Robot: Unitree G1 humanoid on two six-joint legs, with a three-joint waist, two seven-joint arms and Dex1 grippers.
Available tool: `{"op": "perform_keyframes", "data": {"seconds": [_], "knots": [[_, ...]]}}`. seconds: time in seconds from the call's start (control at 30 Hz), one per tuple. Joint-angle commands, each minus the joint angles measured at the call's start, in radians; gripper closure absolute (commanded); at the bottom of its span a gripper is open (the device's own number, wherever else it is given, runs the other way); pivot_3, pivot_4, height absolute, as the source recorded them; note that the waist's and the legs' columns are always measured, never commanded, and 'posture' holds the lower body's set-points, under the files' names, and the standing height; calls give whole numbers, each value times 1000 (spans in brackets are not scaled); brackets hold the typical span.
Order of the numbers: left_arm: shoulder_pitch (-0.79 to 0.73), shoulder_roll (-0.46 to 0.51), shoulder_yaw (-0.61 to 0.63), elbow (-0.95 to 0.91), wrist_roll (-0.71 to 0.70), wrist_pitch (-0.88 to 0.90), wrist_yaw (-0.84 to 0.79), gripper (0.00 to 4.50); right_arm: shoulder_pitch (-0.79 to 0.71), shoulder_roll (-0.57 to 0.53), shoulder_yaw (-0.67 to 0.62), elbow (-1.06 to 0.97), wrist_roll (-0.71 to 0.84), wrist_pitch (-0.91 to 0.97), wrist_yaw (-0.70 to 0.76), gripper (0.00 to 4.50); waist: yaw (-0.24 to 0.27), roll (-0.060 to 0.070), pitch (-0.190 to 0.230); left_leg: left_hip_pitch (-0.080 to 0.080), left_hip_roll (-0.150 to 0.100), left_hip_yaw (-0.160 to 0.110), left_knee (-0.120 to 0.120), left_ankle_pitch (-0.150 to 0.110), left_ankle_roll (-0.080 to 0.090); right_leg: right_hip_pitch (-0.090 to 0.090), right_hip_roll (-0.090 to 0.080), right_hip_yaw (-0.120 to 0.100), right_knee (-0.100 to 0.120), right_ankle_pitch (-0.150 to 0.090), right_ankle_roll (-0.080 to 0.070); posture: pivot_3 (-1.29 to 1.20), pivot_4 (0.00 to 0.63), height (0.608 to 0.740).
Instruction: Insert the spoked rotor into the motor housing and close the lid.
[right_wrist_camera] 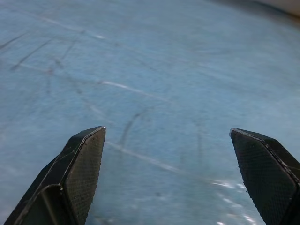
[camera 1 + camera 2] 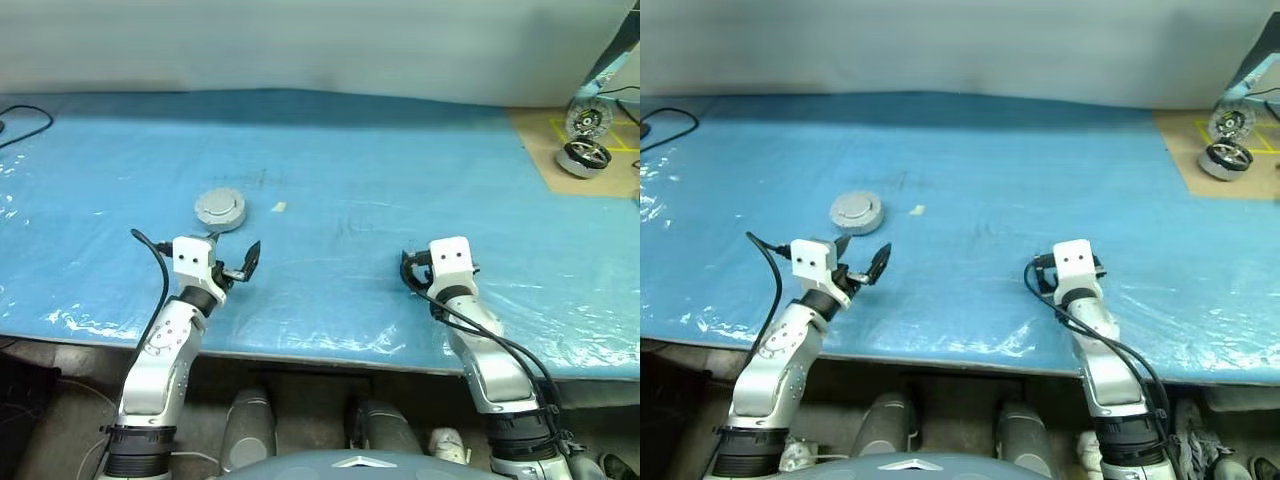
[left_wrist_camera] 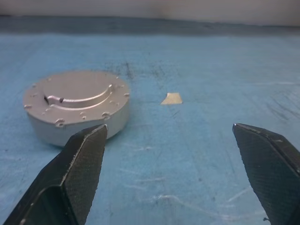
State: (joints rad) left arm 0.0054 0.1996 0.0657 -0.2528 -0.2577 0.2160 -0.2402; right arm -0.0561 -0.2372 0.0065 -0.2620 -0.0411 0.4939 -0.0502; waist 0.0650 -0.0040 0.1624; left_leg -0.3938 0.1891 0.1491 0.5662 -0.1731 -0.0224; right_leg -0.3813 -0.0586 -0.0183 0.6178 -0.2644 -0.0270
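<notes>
The blue-covered table (image 2: pixel 330 170) spans the work area before me. At its far right corner lies a brown board (image 2: pixel 585 150) carrying another motor (image 2: pixel 584 157). The motor housing (image 2: pixel 220 209) sits on the blue cover, its lid (image 3: pixel 77 91) shut, plain grey face up. A small pale scrap (image 2: pixel 279 207) lies just beside it. My left gripper (image 3: pixel 173 154) hovers near the housing, jaws spread wide, grasping nothing. My right gripper (image 1: pixel 171 164) is well apart from it, jaws likewise released over bare cover.
</notes>
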Motion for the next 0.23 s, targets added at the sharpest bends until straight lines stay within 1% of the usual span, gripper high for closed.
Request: {"op": "perform_keyframes", "data": {"seconds": [0.03, 0.1, 0.17, 0.23], "knots": [[-20, -15, 11, -28, 17, -6, 35, 25, -55, 13, -43, 6, -25, -11, -39, 10, -2, 0, 0, 1, 0, 0, 0, 0, 0, 0, 0, 1, 0, -2, 4, 0, 150, 740], [-36, -23, 6, -22, 23, -14, 40, 25, -87, 11, -40, 32, -34, -20, -36, 10, -3, 0, 0, 1, 0, 0, 0, 0, 0, 0, 0, 1, 1, -2, 4, 0, 150, 740], [-55, -41, 15, -2, 24, -25, 57, 25, -118, 9, -40, 57, -37, -26, -31, 10, -2, 1, 0, 1, 0, 0, 0, 0, 0, 0, 0, 2, 1, 1, -1, 0, 150, 740], [-68, -51, 26, 28, 27, -46, 65, 25, -143, 13, -38, 76, -36, -25, -26, 10, -2, 1, 0, 1, -1, 0, 0, 0, 0, 0, 0, 2, 1, 2, -2, 0, 150, 740]]}}
